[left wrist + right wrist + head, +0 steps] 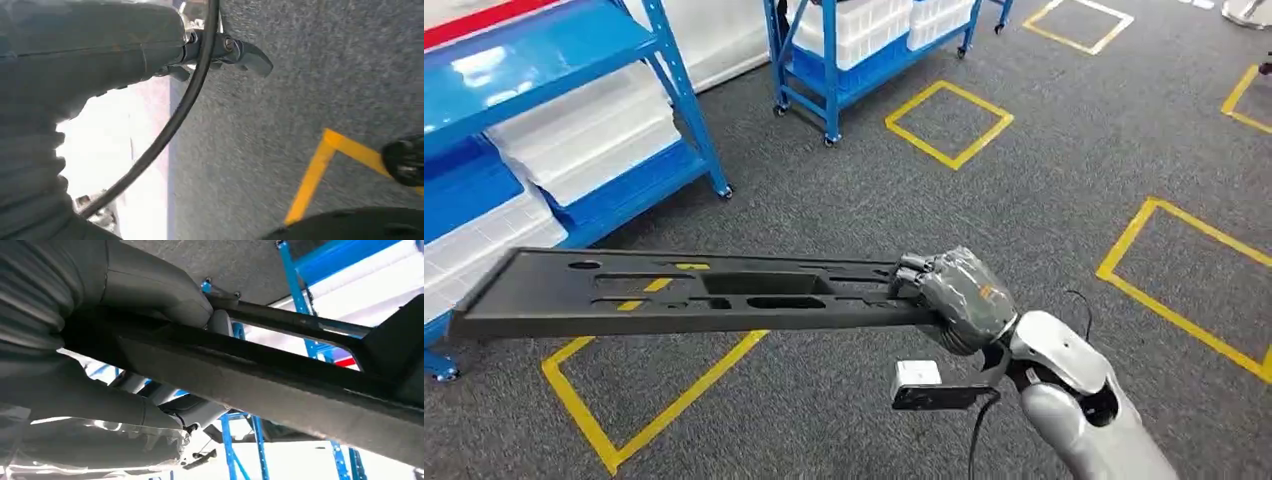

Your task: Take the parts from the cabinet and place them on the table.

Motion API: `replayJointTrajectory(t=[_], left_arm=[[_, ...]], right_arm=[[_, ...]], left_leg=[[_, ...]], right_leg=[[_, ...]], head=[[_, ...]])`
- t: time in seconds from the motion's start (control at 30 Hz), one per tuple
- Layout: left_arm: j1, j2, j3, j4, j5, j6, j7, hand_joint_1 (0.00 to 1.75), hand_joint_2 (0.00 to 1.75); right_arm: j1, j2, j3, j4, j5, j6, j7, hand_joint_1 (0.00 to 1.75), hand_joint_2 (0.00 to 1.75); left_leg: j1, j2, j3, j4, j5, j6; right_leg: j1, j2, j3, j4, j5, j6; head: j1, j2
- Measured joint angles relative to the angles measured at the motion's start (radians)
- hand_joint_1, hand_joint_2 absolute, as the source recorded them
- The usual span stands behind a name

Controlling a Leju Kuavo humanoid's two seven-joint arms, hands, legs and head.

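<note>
Right hand (954, 298) grips one end of long black part (684, 292), fingers wrapped round it. Part sticks out flat to left, above grey floor (1044, 190), near blue shelves (554, 120). Left hand (75, 75): open, empty.

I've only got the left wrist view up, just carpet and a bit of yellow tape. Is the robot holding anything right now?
Observer: Yes. In the head view the right hand grips one end of a long black part.
Operator: Is the part level or drooping?
Observer: Roughly level, reaching out to the robot's left above the grey carpet.
Operator: Is a shelf nearby?
Observer: A blue shelving rack with white bins stands beyond the part's far end.
Operator: How firm is the grip?
Observer: The right wrist view shows the thumb on one face of the part and fingers on the other.
</note>
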Motion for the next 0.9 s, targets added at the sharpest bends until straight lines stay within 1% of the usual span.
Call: replayJointTrajectory(t=[0.03, 0.07, 0.1, 0.13, 0.17, 0.2, 0.23, 0.27, 0.3, 0.33, 0.37, 0.4, 0.43, 0.47, 0.5, 0.53, 0.57, 0.6, 0.63, 0.67, 0.7, 0.73, 0.77, 0.8, 0.83, 0.87, 0.9], left_arm=[[-0.003, 0.000, 0.014, 0.000, 0.020, -0.005, -0.005, 0.00, 1.75], [-0.004, 0.000, 0.020, 0.000, 0.030, -0.006, -0.007, 0.00, 1.75], [-0.004, 0.000, 0.025, 0.000, 0.039, -0.009, -0.011, 0.00, 1.75], [-0.003, 0.000, 0.031, 0.000, 0.045, -0.011, -0.011, 0.00, 1.75], [-0.003, 0.000, 0.034, 0.000, 0.047, -0.015, -0.013, 0.00, 1.75], [0.000, 0.000, 0.036, 0.000, 0.051, -0.019, -0.015, 0.00, 1.75], [0.002, 0.000, 0.036, 0.000, 0.055, -0.019, -0.020, 0.00, 1.75], [0.004, 0.000, 0.036, 0.000, 0.056, -0.018, -0.027, 0.00, 1.75], [0.007, 0.000, 0.036, 0.000, 0.056, -0.017, -0.034, 0.00, 1.75], [0.008, 0.000, 0.036, 0.000, 0.056, -0.016, -0.040, 0.00, 1.75], [0.009, 0.000, 0.036, 0.000, 0.056, -0.016, -0.044, 0.00, 1.75], [0.009, 0.000, 0.036, 0.000, 0.056, -0.016, -0.048, 0.00, 1.75], [0.011, 0.003, 0.036, 0.001, 0.056, -0.016, -0.050, 0.00, 1.75], [0.011, 0.002, 0.036, 0.001, 0.056, -0.015, -0.052, 0.00, 1.75], [0.011, 0.002, 0.035, 0.001, 0.057, -0.013, -0.057, 0.00, 1.75], [0.010, 0.002, 0.034, 0.001, 0.057, -0.009, -0.062, 0.00, 1.75], [0.008, 0.002, 0.033, 0.001, 0.055, -0.009, -0.066, 0.00, 1.75], [0.008, 0.000, 0.030, 0.001, 0.049, -0.015, -0.066, 0.00, 1.75], [0.008, 0.001, 0.025, 0.001, 0.044, -0.023, -0.066, 0.00, 1.75], [0.008, 0.002, 0.019, 0.001, 0.038, -0.031, -0.069, 0.00, 1.75], [0.009, 0.005, 0.011, 0.001, 0.035, -0.042, -0.070, 0.00, 1.75], [0.011, 0.008, 0.007, 0.001, 0.031, -0.051, -0.071, 0.00, 1.75], [0.011, 0.011, 0.001, 0.001, 0.027, -0.061, -0.071, 0.00, 1.75], [0.011, 0.014, -0.004, 0.001, 0.022, -0.065, -0.071, 0.00, 1.75], [0.010, 0.018, -0.016, 0.001, 0.014, -0.074, -0.071, 0.00, 1.75], [0.010, 0.021, -0.023, 0.001, 0.010, -0.078, -0.071, 0.00, 1.75], [0.010, 0.023, -0.032, 0.001, 0.002, -0.084, -0.074, 0.00, 1.75]], right_arm=[[-0.026, 0.000, 0.013, 0.015, -0.004, 0.001, 0.003, 1.75, 1.75], [-0.038, 0.000, 0.016, 0.020, -0.005, 0.001, 0.006, 1.75, 1.75], [-0.046, -0.001, 0.020, 0.025, -0.008, 0.001, 0.006, 1.75, 1.75], [-0.057, -0.005, 0.023, 0.029, -0.010, 0.001, 0.007, 1.75, 1.75], [-0.065, -0.005, 0.029, 0.034, -0.011, 0.002, 0.007, 1.75, 1.75], [-0.076, -0.005, 0.037, 0.042, -0.012, 0.003, 0.007, 1.75, 1.75], [-0.081, -0.005, 0.041, 0.048, -0.012, 0.003, 0.007, 1.75, 1.75], [-0.082, -0.005, 0.042, 0.053, -0.012, 0.003, 0.007, 1.75, 1.75], [-0.081, -0.005, 0.044, 0.057, -0.012, 0.004, 0.008, 1.75, 1.75], [-0.081, -0.005, 0.046, 0.061, -0.012, 0.005, 0.008, 1.75, 1.75], [-0.082, -0.005, 0.049, 0.063, -0.012, 0.005, 0.008, 1.75, 1.75], [-0.082, -0.005, 0.051, 0.063, -0.012, 0.005, 0.007, 1.75, 1.75], [-0.083, -0.006, 0.052, 0.064, -0.012, 0.005, 0.007, 1.75, 1.75], [-0.087, -0.006, 0.054, 0.066, -0.012, 0.005, 0.008, 1.75, 1.75], [-0.087, -0.006, 0.056, 0.066, -0.008, 0.004, 0.012, 1.75, 1.75], [-0.083, -0.006, 0.056, 0.066, -0.003, 0.003, 0.016, 1.75, 1.75], [-0.079, -0.006, 0.056, 0.065, 0.001, 0.002, 0.019, 1.75, 1.75], [-0.073, -0.006, 0.053, 0.062, 0.009, 0.002, 0.026, 1.75, 1.75], [-0.068, -0.006, 0.048, 0.057, 0.014, 0.002, 0.030, 1.75, 1.75], [-0.066, -0.006, 0.048, 0.053, 0.018, 0.002, 0.031, 1.75, 1.75], [-0.064, -0.006, 0.047, 0.049, 0.021, 0.003, 0.034, 1.75, 1.75], [-0.058, -0.002, 0.047, 0.046, 0.025, 0.003, 0.038, 1.75, 1.75], [-0.049, 0.000, 0.045, 0.044, 0.030, 0.003, 0.042, 1.75, 1.75], [-0.041, 0.001, 0.044, 0.042, 0.034, 0.003, 0.047, 1.75, 1.75], [-0.034, 0.001, 0.041, 0.036, 0.040, 0.003, 0.053, 1.75, 1.75], [-0.028, 0.001, 0.036, 0.030, 0.044, 0.003, 0.059, 1.75, 1.75], [-0.023, 0.001, 0.032, 0.019, 0.049, 0.003, 0.063, 1.75, 1.75]], left_leg=[[0.000, 0.015, 0.006, -0.001, -0.001, -0.005], [0.001, 0.022, 0.008, 0.001, -0.003, -0.009], [0.009, -0.002, 0.004, 0.013, -0.019, -0.018], [0.008, -0.045, -0.014, 0.055, -0.048, -0.022], [0.008, -0.062, -0.041, 0.109, -0.079, -0.022], [0.008, -0.071, -0.088, 0.202, -0.120, -0.023], [0.008, -0.074, -0.128, 0.280, -0.146, -0.022], [0.008, -0.075, -0.155, 0.321, -0.146, -0.020], [0.007, -0.075, -0.157, 0.311, -0.122, -0.017], [0.007, -0.077, -0.141, 0.264, -0.084, -0.013], [0.007, -0.085, -0.109, 0.184, -0.033, -0.009], [0.007, -0.111, -0.070, 0.090, 0.019, -0.003], [0.010, -0.173, -0.054, 0.046, 0.019, 0.003], [0.012, -0.173, -0.049, 0.023, 0.020, 0.002], [0.006, -0.163, -0.051, 0.026, 0.021, 0.003], [0.002, -0.152, -0.046, 0.026, 0.021, 0.007], [0.002, -0.141, -0.041, 0.019, 0.025, 0.015], [0.011, -0.126, -0.033, 0.003, 0.037, 0.025], [0.009, -0.116, -0.030, -0.004, 0.040, 0.029], [0.008, -0.104, -0.031, -0.005, 0.041, 0.034], [0.006, -0.092, -0.032, -0.005, 0.041, 0.034], [0.005, -0.079, -0.033, -0.005, 0.040, 0.035], [0.005, -0.065, -0.034, -0.005, 0.039, 0.037], [0.005, -0.054, -0.033, -0.005, 0.038, 0.036], [0.004, -0.043, -0.033, -0.004, 0.037, 0.035], [0.004, -0.032, -0.032, -0.003, 0.036, 0.034], [0.004, -0.022, -0.030, -0.003, 0.033, 0.030]], right_leg=[[0.003, 0.013, -0.003, 0.000, -0.001, -0.005], [0.004, 0.020, -0.003, -0.003, 0.002, -0.011], [0.000, 0.026, 0.001, -0.010, 0.005, -0.021], [0.001, 0.031, 0.001, -0.010, 0.006, -0.027], [0.002, 0.036, 0.000, -0.010, 0.006, -0.030], [0.005, 0.047, -0.001, -0.010, 0.007, -0.034], [0.009, 0.057, -0.001, -0.010, 0.006, -0.036], [0.011, 0.069, 0.000, -0.010, 0.006, -0.036], [0.013, 0.081, 0.001, -0.009, 0.006, -0.036], [0.014, 0.093, 0.001, -0.008, 0.006, -0.036], [0.014, 0.108, 0.003, -0.007, 0.006, -0.036], [0.015, 0.121, 0.003, -0.004, 0.006, -0.036], [0.014, 0.130, -0.001, -0.002, 0.007, -0.033], [0.013, 0.146, -0.008, 0.003, 0.008, -0.028], [0.006, 0.152, -0.011, 0.001, 0.013, -0.021], [0.002, 0.166, -0.012, -0.003, 0.015, -0.013], [0.000, 0.178, -0.013, -0.007, 0.020, -0.005], [0.004, 0.178, -0.015, -0.005, 0.017, -0.001], [0.007, 0.134, -0.024, 0.018, -0.002, 0.000], [0.007, 0.102, -0.049, 0.073, -0.039, 0.002], [0.004, 0.084, -0.089, 0.157, -0.081, 0.005], [0.001, 0.078, -0.122, 0.228, -0.110, 0.008], [-0.002, 0.074, -0.145, 0.279, -0.122, 0.011], [-0.005, 0.071, -0.143, 0.278, -0.111, 0.013], [-0.007, 0.066, -0.120, 0.237, -0.082, 0.014], [-0.008, 0.057, -0.079, 0.165, -0.045, 0.013], [-0.007, 0.033, -0.026, 0.074, -0.008, 0.009]], head=[[0.000, 0.000], [0.000, 0.000], [0.000, 0.000], [0.000, 0.000], [0.000, 0.000], [0.000, 0.000], [0.000, 0.000], [0.000, 0.000], [0.000, 0.000], [0.000, 0.000], [0.000, 0.000], [0.000, 0.000], [0.000, 0.000], [0.000, 0.000], [0.000, 0.000], [0.000, 0.000], [0.000, 0.000], [0.000, 0.000], [0.000, 0.000], [0.000, 0.000], [0.000, 0.000], [0.000, 0.000], [0.000, 0.000], [0.000, 0.000], [0.000, 0.000], [0.000, 0.000], [0.000, 0.000]])
